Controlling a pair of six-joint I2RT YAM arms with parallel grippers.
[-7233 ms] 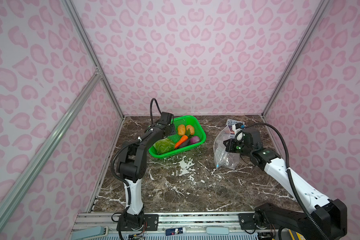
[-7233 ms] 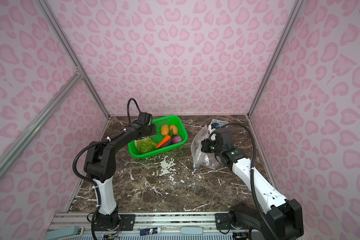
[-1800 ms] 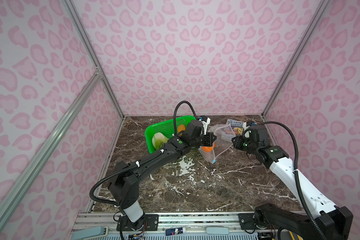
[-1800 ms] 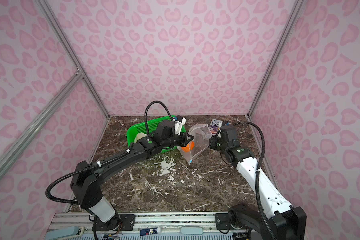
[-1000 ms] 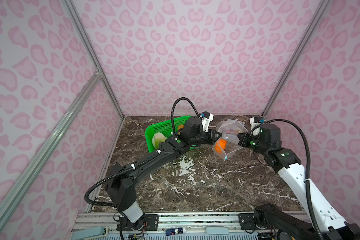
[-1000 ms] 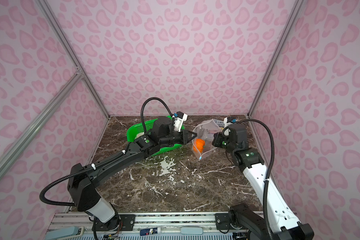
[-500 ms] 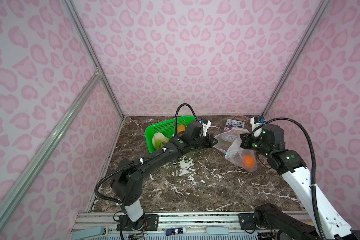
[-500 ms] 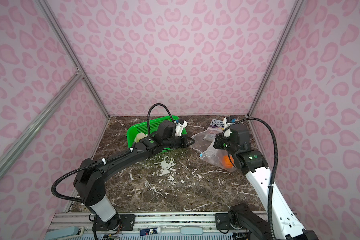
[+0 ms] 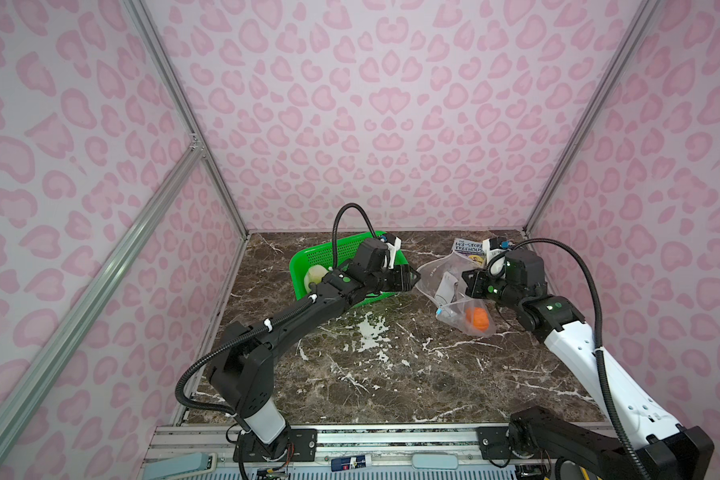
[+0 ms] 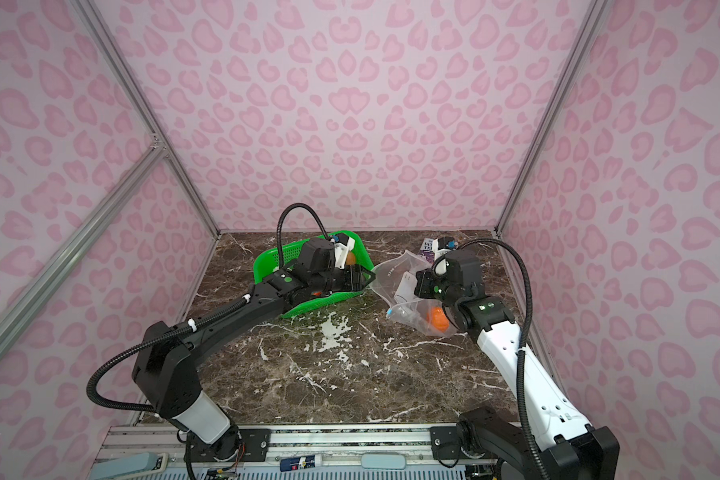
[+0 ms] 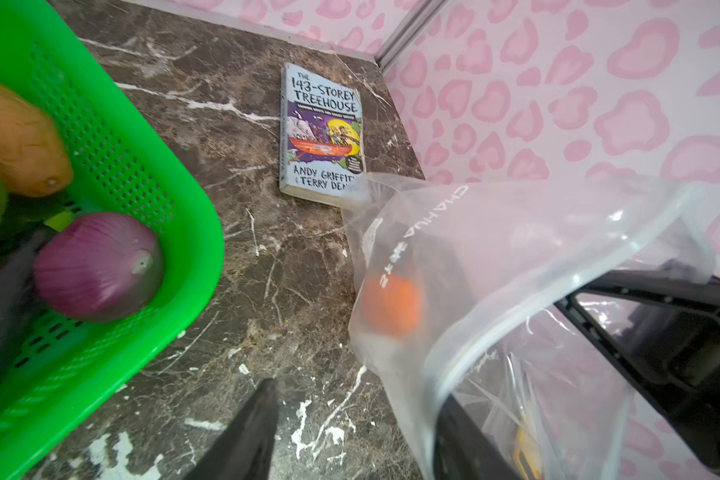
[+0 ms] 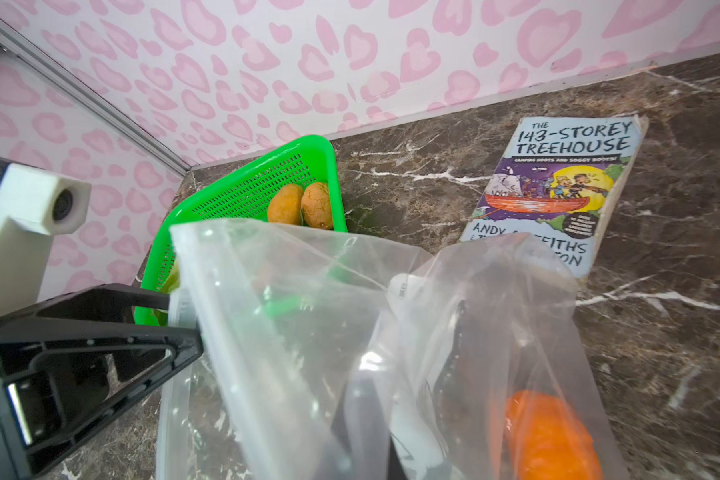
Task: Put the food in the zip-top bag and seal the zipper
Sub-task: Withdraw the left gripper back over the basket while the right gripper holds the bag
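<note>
The clear zip-top bag [image 9: 441, 276] [image 10: 391, 278] hangs at the right, and my right gripper [image 9: 466, 287] [image 12: 366, 415] is shut on its upper edge, fingers dim behind plastic. The orange pumpkin [image 9: 476, 318] [image 10: 437, 319] [image 12: 549, 436] lies in the bag's bottom. The zipper [image 11: 495, 328] runs along the open mouth; its blue slider [image 9: 439, 311] shows low on the bag. My left gripper [image 9: 412, 276] [image 11: 358, 399] is open at the mouth, one finger behind the bag's rim. The rest of the food sits in the green basket [image 9: 308, 266] [image 11: 142, 166]: purple onion [image 11: 96, 266], potatoes [image 12: 300, 203], cabbage [image 9: 313, 274].
A paperback book [image 9: 468, 249] [image 11: 323, 133] lies flat in the back right corner behind the bag. Pink patterned walls close in the marble table [image 9: 371, 374] on three sides. The left arm reaches across the basket's front edge.
The left gripper's jaws have opened at the bag's mouth. Over the last second the right gripper kept hold of the bag and the pumpkin shifted rightward.
</note>
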